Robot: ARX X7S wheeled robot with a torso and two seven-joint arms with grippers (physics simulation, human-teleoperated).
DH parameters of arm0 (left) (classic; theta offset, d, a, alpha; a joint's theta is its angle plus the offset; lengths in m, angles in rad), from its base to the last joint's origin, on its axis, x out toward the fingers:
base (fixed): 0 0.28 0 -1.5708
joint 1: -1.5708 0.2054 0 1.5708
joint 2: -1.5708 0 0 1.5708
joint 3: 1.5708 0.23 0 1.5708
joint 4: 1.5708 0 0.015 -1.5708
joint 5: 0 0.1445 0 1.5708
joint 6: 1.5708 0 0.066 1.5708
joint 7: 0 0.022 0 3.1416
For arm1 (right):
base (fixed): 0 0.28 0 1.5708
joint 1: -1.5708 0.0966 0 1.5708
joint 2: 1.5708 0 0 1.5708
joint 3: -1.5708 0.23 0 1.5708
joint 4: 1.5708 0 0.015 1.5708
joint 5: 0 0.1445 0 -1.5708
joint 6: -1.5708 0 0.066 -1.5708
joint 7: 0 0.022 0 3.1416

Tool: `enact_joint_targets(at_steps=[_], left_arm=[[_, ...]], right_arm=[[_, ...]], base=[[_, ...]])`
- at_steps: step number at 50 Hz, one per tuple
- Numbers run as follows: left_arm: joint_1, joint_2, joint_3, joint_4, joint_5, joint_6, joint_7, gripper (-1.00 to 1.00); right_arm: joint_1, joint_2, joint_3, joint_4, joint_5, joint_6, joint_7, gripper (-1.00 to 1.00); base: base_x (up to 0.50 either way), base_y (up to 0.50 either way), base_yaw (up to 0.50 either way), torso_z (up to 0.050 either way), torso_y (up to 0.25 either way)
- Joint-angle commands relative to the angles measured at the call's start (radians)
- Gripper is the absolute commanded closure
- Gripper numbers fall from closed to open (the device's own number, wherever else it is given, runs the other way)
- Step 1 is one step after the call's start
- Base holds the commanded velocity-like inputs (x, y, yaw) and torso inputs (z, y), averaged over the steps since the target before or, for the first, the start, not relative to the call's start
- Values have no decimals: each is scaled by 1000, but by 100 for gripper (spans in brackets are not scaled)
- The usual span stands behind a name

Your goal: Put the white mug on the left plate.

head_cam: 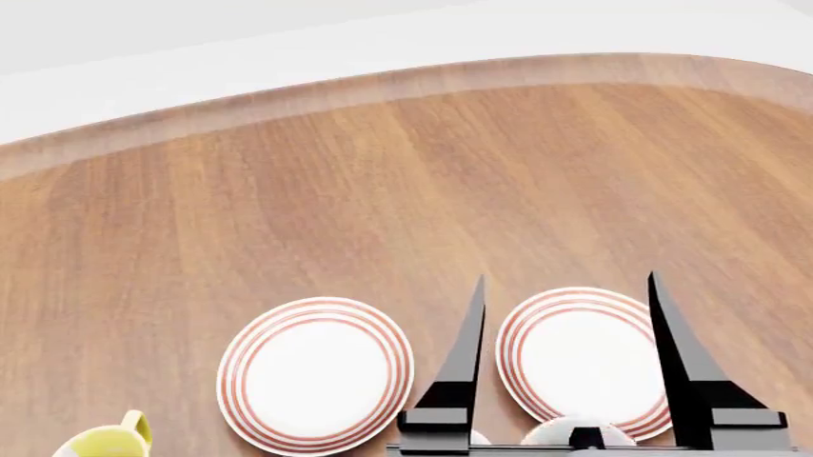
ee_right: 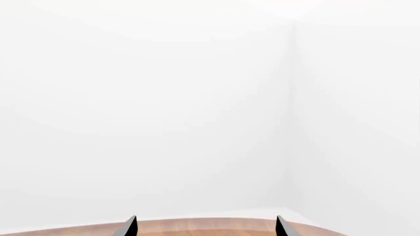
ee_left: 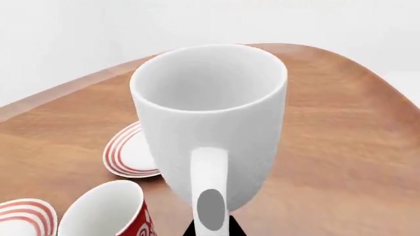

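Note:
The white mug fills the left wrist view, upright, with its handle towards the camera. My left gripper is shut on that handle, a black jaw on each side. I cannot tell if the mug's base touches the table. The left plate lies near the table's front in the head view, bare. The mug's top shows at the bottom edge of the head view; the left gripper is not visible there. My right gripper is open and empty, raised over the right plate; only its fingertips show in the right wrist view.
A red-patterned mug stands upright beside the white mug. Two red-ringed plates show in the left wrist view, one behind the mug and one at the frame's edge. A yellow-handled mug sits front left on the wooden table.

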Motion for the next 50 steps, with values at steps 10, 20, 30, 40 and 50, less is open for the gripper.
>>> enact_joint_targets(at_steps=[10,20,30,40,50], left_arm=[[-77,-18,-86,117,-66,-79,-14,100],[-107,-26,-131,117,-97,-86,-17,100],[-146,-32,-187,79,-130,-76,-13,100],[-177,-44,-236,40,-154,-64,-15,100],[-219,-54,-309,-33,-190,-43,-16,100]], right_arm=[[7,8,-9,-1,7,0,11,-100],[5,13,-11,-3,10,-1,18,-100],[7,17,-15,-2,12,-3,25,-100],[8,21,-13,-8,18,0,33,-100],[6,27,-12,-8,24,-4,38,-100]], base=[[0,0,0,0,1],[0,0,0,0,0],[0,0,0,0,0],[0,0,0,0,0],[0,0,0,0,1]])
